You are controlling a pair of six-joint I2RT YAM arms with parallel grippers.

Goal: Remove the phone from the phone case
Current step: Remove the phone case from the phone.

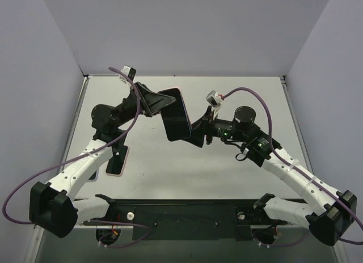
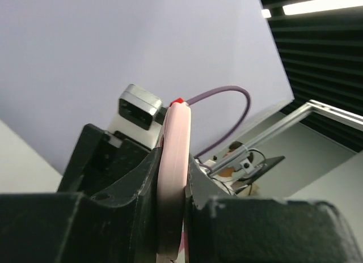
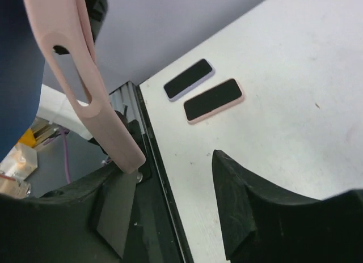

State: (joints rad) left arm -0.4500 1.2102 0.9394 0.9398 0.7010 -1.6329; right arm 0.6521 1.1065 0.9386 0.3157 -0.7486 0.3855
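Left claw (image 2: 173,226) clamping phone case (image 2: 174,155), right claw (image 3: 170,189) spread

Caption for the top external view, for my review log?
Left gripper holds the pink-cased phone aloft over the table; the right gripper, jaws open, meets its lower end.

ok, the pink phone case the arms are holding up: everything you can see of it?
The pink phone case looks like soft matte silicone, pale pink, with a small hole and a long slot cut in its side wall. The dark phone sits in it, only a thin pink rim showing from above. It is held off the table, tilted. The left gripper is clamped across one edge; the other end seems to rest against one finger of the right gripper, whose jaws stand apart.
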